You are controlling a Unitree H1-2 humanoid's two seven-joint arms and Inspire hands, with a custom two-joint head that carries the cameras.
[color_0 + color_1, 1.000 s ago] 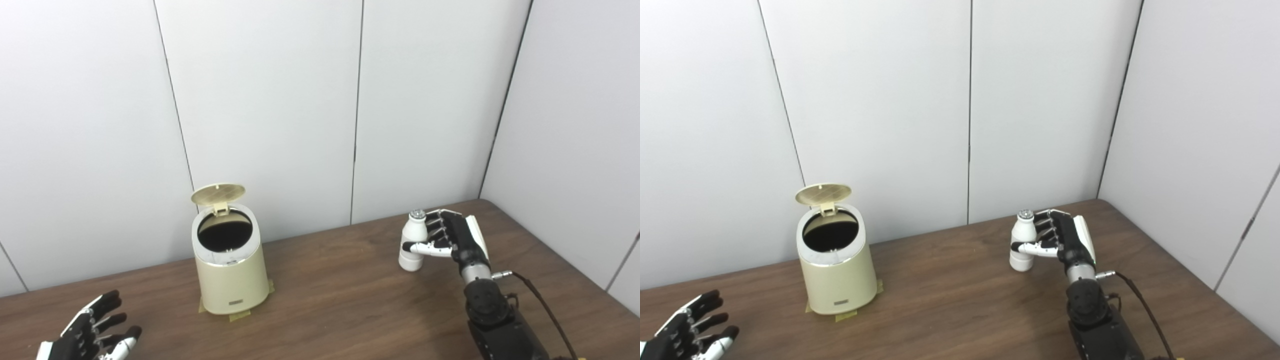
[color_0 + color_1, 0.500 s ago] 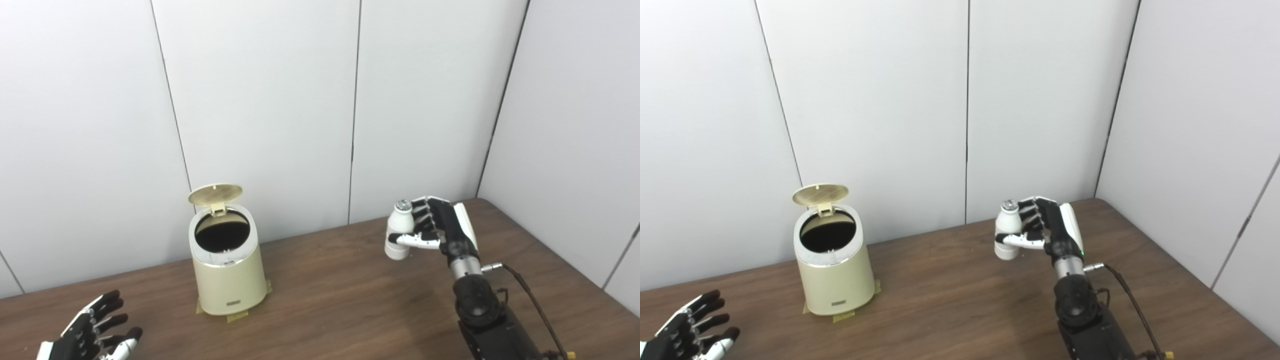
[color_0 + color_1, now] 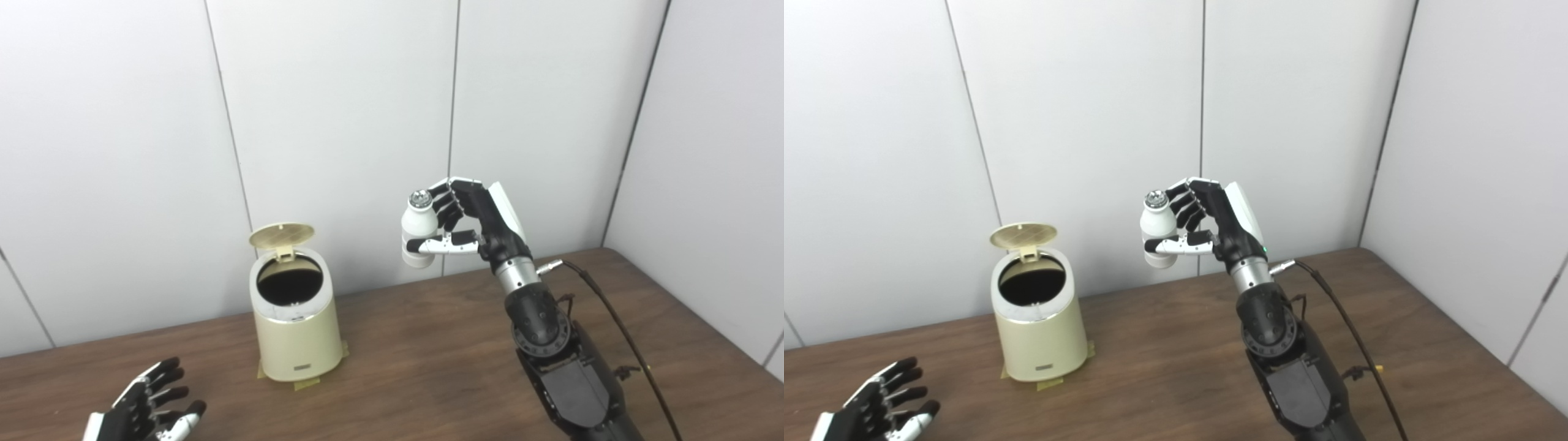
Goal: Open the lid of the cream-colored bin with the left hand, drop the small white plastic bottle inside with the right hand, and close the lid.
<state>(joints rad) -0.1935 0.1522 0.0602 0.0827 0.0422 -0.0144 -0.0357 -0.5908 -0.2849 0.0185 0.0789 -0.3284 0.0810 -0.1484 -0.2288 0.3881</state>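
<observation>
From the left eye view, the right hand (image 3: 474,223) is raised well above the table (image 3: 429,355), up around one o'clock from the middle of the scene, with its fingers (image 3: 450,205) and thumb wrapped round the bottle (image 3: 416,229). The bottle stands upright in that grasp, silver cap on top, clear of the tabletop and set against the white wall panels (image 3: 343,122). The bin (image 3: 297,318) sits on the table at about nine o'clock from the bottle and lower down, well apart from it. Its lid (image 3: 282,236) is tipped up and back on the hinge, and the dark mouth is showing. Bits of tape (image 3: 306,384) stick out from under its base. Down at seven o'clock, by the bottom edge, the left hand (image 3: 153,410) rests low over the table with fingers spread, holding nothing.

From the right eye view, the same layout sits a little further left. The bottle (image 3: 1157,236) is clasped in the right hand (image 3: 1216,223), with the black forearm (image 3: 1280,361) rising from the bottom edge at six o'clock and a cable (image 3: 1347,343) trailing off its wrist. The bin (image 3: 1038,318) stands open, its lid (image 3: 1023,236) upright behind the opening. The left hand (image 3: 876,410) lies slack and splayed at eight o'clock, well apart from the bin.
</observation>
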